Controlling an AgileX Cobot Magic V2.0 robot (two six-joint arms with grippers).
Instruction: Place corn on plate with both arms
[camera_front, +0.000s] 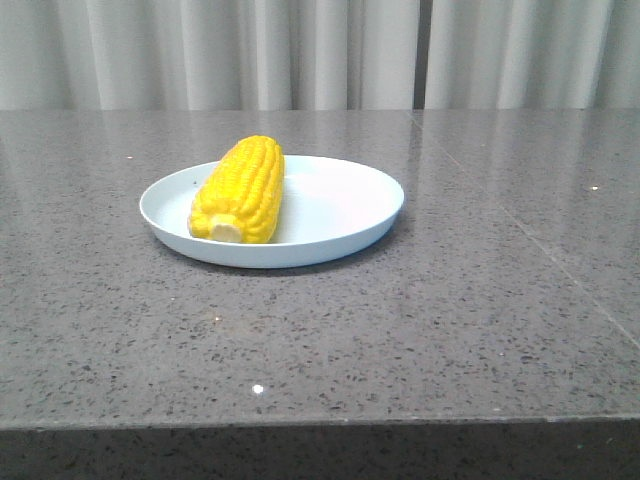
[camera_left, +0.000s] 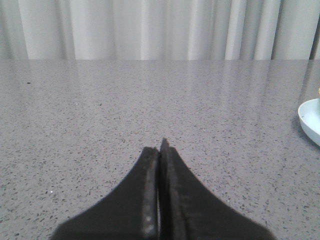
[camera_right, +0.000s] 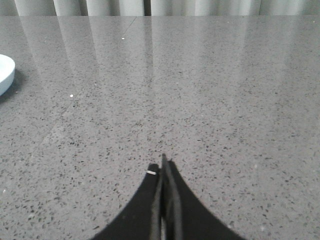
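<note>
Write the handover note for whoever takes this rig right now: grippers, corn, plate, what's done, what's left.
Left gripper: jaws shut, holding nothing, well above bare table, the plate's edge at the side of its view.
Right gripper: jaws shut, empty, also over bare table away from the plate.
Corn: lying on the plate, on its left part, stub end toward the camera.
Plate: flat on the grey table, around mid-table.
Done: corn is on the plate and released.
Left: nothing visible for the placement; at most, park the arms.
</note>
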